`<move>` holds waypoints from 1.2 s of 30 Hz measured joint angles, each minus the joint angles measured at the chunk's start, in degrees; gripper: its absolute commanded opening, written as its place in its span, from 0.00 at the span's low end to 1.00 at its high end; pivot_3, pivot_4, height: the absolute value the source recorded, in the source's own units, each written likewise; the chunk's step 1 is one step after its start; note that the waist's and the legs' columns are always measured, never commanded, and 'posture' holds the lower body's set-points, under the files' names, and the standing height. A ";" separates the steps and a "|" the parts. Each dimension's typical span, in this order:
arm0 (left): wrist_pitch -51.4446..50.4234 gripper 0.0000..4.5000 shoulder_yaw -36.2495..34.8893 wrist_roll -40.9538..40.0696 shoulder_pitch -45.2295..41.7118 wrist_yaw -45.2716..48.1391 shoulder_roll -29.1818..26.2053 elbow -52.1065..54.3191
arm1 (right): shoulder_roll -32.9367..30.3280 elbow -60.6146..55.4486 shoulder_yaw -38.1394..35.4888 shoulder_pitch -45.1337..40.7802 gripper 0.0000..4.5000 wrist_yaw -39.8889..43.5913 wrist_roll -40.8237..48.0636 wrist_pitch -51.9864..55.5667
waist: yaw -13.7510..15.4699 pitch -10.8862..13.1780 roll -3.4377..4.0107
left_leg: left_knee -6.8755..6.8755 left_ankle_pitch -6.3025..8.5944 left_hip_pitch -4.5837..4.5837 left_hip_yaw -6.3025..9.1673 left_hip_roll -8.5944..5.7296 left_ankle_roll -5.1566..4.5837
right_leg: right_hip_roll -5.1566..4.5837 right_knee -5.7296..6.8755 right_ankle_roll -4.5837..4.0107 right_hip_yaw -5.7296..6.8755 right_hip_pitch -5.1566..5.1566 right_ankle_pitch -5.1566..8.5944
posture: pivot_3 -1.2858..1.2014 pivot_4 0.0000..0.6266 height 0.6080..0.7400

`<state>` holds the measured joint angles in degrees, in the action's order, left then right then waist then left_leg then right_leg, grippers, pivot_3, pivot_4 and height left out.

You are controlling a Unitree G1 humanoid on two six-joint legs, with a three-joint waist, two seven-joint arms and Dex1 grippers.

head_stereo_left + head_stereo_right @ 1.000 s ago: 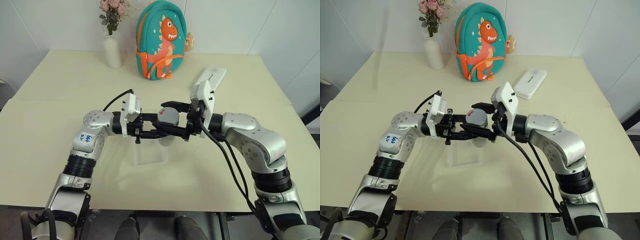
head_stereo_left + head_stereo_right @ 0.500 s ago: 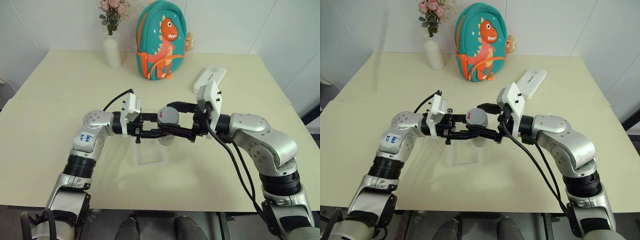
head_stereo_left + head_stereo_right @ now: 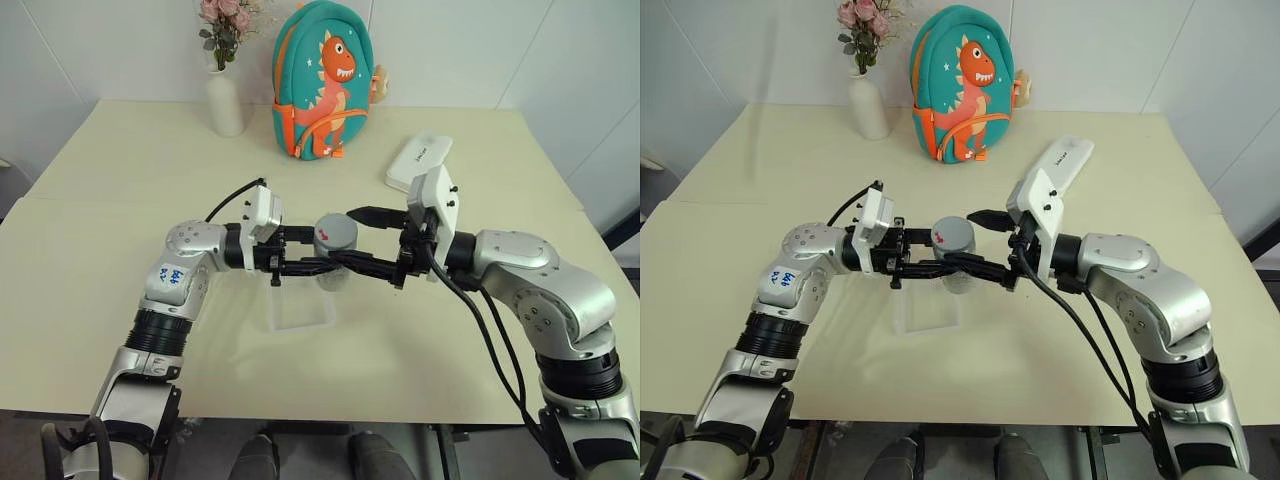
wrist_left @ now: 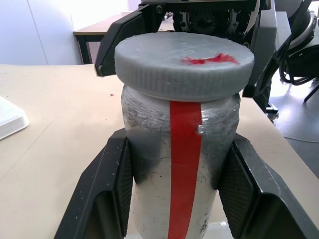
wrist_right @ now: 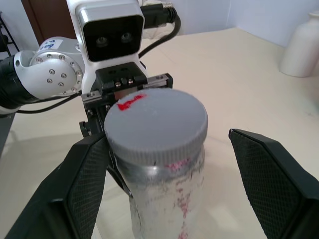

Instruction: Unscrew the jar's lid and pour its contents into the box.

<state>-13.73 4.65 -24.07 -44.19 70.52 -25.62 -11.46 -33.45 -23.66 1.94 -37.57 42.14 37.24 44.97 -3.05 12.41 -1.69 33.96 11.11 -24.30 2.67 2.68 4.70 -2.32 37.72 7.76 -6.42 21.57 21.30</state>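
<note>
From overhead we see our left gripper (image 3: pixel 318 265) clamping the jar (image 4: pixel 182 169) above the box (image 3: pixel 300 308), while our wrist cameras reveal our right gripper (image 5: pixel 182 186) open around the lid (image 5: pixel 155 124), one finger apart.

Left arm: raised, forearm level, pointing right toward the scene's middle. Left hand (image 3: pixel 318 266): fingers (image 4: pixel 102 191) closed against both sides of the jar (image 4: pixel 179 174), holding it upright. Right arm: raised, elbow out to the right, forearm pointing left. Right hand (image 3: pixel 365 240): fingers (image 5: pixel 271 174) spread apart either side of the lid (image 5: pixel 155 124), one beside it, the other clear.
</note>
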 measured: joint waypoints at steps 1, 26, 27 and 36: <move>0.00 0.44 0.01 0.00 0.00 0.00 0.01 0.00 | -0.09 -0.13 -0.03 0.03 0.87 -0.01 0.00 0.02 | 0.00 0.00 0.00 | 0.00 0.00 0.00 0.00 0.00 0.00 | 0.00 0.00 0.00 0.00 0.00 0.00 | 0.52 0.24 1.00; 0.74 0.44 -0.33 -0.08 -0.02 1.56 0.05 -0.03 | -4.54 -3.47 -2.29 3.18 0.87 -1.43 2.40 4.15 | 0.02 0.00 0.00 | 0.01 0.00 0.00 0.00 0.00 0.00 | 0.00 -0.01 0.00 -0.01 -0.01 0.00 | 0.52 0.24 1.00; 0.80 0.44 -0.59 -0.13 -0.07 1.56 0.07 -0.05 | -4.49 -3.47 -2.29 2.77 0.87 -1.59 2.53 4.35 | 0.02 0.00 0.00 | 0.01 0.00 0.00 0.00 0.00 0.00 | 0.01 0.00 0.00 -0.01 -0.01 0.00 | 0.52 0.24 1.00; 1.73 0.44 -2.03 -0.23 -0.44 1.64 0.16 -0.76 | -2.74 -3.19 -2.30 0.90 0.87 -3.51 3.00 5.26 | 0.06 0.00 0.00 | 0.01 0.00 0.00 0.00 0.00 0.00 | 0.01 0.00 0.00 -0.01 -0.01 0.00 | 0.52 0.24 1.00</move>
<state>-11.99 2.61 -24.30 -44.62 72.16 -25.46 -12.22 -36.19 -26.85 -0.36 -36.68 38.63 40.24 50.23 -2.99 12.41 -1.69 33.97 11.11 -24.30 2.67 2.68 4.70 -2.31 37.71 7.76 -6.43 21.56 21.31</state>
